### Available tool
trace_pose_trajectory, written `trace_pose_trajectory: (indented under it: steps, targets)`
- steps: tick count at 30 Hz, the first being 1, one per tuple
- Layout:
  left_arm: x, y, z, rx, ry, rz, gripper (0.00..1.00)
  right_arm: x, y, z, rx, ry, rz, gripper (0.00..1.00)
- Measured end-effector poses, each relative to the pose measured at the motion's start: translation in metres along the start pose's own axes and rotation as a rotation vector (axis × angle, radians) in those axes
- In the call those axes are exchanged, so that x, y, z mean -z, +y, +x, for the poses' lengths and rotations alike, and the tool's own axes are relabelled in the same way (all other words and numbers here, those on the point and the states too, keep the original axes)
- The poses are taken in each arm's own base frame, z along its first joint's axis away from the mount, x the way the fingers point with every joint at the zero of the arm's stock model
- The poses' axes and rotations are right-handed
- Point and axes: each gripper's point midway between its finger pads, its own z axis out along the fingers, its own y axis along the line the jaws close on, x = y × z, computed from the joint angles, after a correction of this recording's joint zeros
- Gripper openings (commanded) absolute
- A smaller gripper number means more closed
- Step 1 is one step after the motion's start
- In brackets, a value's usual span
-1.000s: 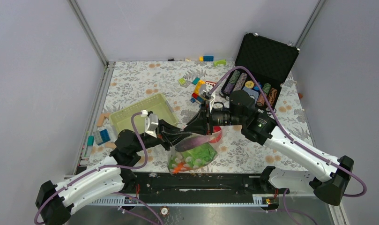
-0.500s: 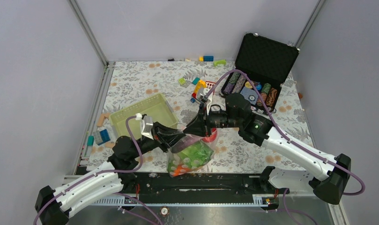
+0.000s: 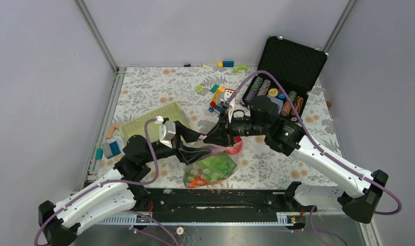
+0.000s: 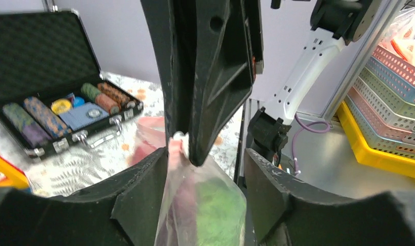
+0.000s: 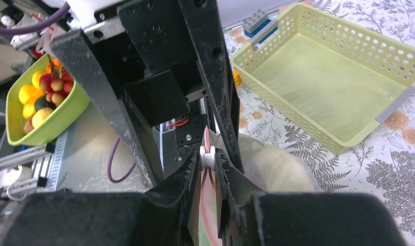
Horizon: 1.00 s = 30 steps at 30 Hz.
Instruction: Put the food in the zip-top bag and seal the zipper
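Observation:
The clear zip-top bag (image 3: pixel 211 168) hangs near the table's front edge, with green and orange food (image 3: pixel 215 165) inside it. Its pink-red zipper (image 3: pixel 220 150) runs along the top. My right gripper (image 3: pixel 214 139) is shut on the zipper's white slider (image 5: pixel 207 156) at the bag's left end. My left gripper (image 3: pixel 194 147) is open, its fingers (image 4: pixel 138 195) standing on either side of the bag (image 4: pixel 195 205) without pinching it. In the left wrist view the right gripper's fingers (image 4: pixel 210 102) come down from above onto the slider (image 4: pixel 178 137).
A pale green basket (image 3: pixel 143 125) sits left of the bag. An open black case of poker chips (image 3: pixel 282 77) stands at the back right. Coloured blocks (image 3: pixel 218 97) lie mid-table, more by the left edge (image 3: pixel 110 146). A red item (image 3: pixel 236 148) lies inside the bag.
My left gripper has opened and let go of the bag's corner. The right gripper keeps its hold on the slider, and the bag hangs from it.

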Motion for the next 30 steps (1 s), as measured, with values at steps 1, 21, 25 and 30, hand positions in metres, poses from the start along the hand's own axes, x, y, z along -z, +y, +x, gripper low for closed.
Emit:
trace_pose_trajectory:
  steps: [1,21,25,30]
  targets:
    - [-0.002,-0.001,-0.006,-0.011,-0.003,0.008,0.51,0.002,0.003,-0.004,0.010,0.003,-0.011,0.00]
    - [-0.003,0.004,0.011,-0.098,0.122,0.023,0.46,0.017,0.028,0.000,0.111,0.149,-0.138,0.00]
    - [-0.007,0.003,0.008,-0.103,0.125,0.039,0.42,0.017,0.027,-0.001,0.120,0.161,-0.138,0.00]
    - [-0.010,-0.001,-0.001,-0.115,0.117,0.060,0.25,0.016,0.026,-0.002,0.128,0.176,-0.138,0.00]
